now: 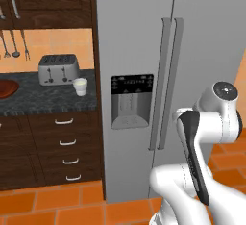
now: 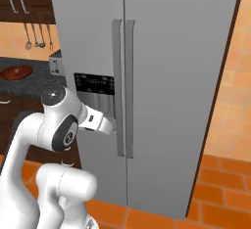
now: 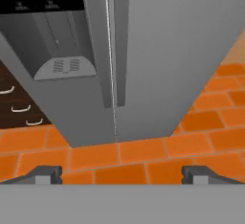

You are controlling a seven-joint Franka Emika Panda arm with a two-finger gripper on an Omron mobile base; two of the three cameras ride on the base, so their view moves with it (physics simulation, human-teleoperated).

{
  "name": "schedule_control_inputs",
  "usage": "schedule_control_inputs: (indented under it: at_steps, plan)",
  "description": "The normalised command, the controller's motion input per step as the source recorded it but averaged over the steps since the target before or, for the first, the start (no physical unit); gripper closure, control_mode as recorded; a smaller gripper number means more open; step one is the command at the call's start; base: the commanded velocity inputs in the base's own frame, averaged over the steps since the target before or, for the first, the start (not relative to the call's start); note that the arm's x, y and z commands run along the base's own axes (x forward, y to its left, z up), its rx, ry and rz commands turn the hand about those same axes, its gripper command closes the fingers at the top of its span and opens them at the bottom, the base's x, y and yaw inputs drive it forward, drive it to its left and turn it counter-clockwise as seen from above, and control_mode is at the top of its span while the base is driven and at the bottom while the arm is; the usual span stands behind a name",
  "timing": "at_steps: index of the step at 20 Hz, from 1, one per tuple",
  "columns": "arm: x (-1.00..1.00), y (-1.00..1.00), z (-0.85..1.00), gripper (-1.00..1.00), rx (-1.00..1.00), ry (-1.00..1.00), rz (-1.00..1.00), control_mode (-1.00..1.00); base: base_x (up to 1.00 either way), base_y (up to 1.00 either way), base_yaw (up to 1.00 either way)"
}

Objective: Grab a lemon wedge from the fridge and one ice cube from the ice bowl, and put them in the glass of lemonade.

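Floor tiles of orange are lying nearest, spreading out in front of the fridge. White arm is bending up from the near side and reaching toward the fridge. The gripper is hanging above the tiles, just in front of the fridge at about mid-height, and its two fingertips are standing wide apart with nothing between them. It is let go, holding nothing.

The fridge is standing tall and grey, with both doors looking shut. Two long handles are running up and down side by side in the middle, where the doors are meeting. A black panel is sitting on the left door, with the grey dispenser nook under it. I cannot see the lemon wedge.

Left of the fridge, dark drawers with white pulls are stacking under a dark speckled counter. The glass is sitting on the counter, near the fridge side. It is whitish and standing upright. A grey toaster is standing just behind it and a bit to the left. The bowl is lying farther left on the counter, reddish-brown and shallow, well apart from the glass. I cannot make out any ice cube in it.

Far back, metal utensils are hanging on the orange wall above the counter, under dark cupboards.
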Motion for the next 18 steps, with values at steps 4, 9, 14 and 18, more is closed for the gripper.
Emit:
schedule_control_inputs:
  at_steps: [4, 9, 14, 18]
  plan:
    - [0.0, 0.0, 0.0, -1.0, 0.0, 0.0, 0.0, 1.0, 0.21, -0.72, 0.0]
    - [0.0, 0.0, 0.0, -1.0, 0.0, 0.0, 0.0, 1.0, -0.05, -0.12, 0.01]
    - [0.0, 0.0, 0.0, -1.0, 0.0, 0.0, 0.0, 1.0, -0.51, 0.0, 0.02]
    - [-0.14, 0.0, 0.18, -1.0, 0.0, -0.08, 0.01, -1.0, -0.03, 0.0, 0.0]
